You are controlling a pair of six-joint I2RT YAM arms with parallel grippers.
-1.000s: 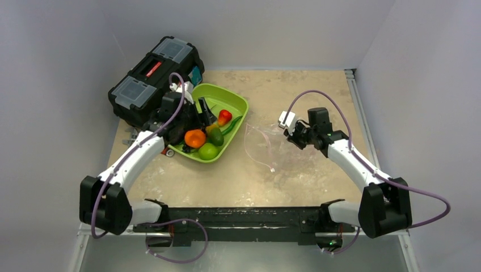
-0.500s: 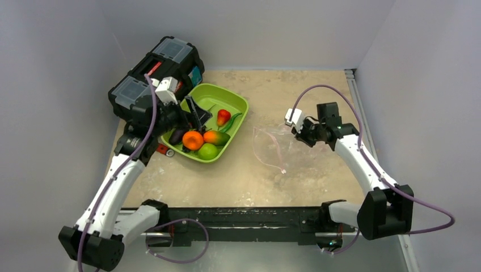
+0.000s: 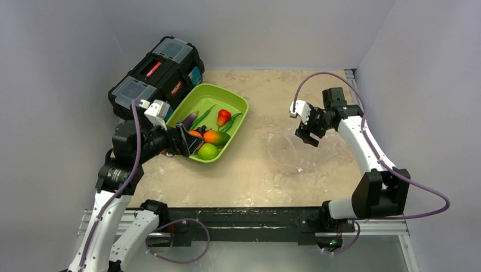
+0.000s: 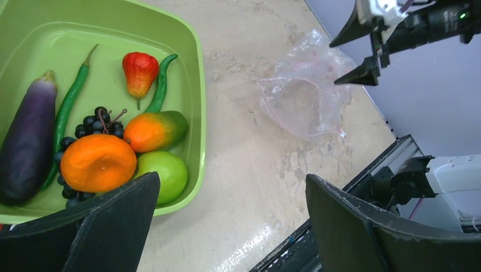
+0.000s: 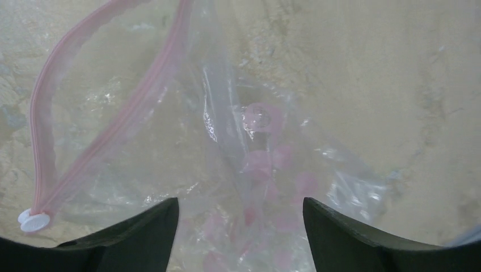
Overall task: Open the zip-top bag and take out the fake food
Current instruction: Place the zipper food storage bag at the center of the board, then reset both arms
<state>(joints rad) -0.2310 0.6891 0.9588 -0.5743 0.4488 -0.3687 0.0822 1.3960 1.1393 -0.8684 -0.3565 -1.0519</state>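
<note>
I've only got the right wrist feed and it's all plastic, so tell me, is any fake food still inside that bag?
Observer: No, the zip-top bag looks empty. The fake food all lies in the green tray, left of the bag.
Operator: Is the left pincer holding any of it?
Observer: No, the left pincer is open and empty, hovering at the tray's near edge.
Operator: Anything else on the table?
Observer: A black toolbox, lid closed, on the tray's far left side.
</note>
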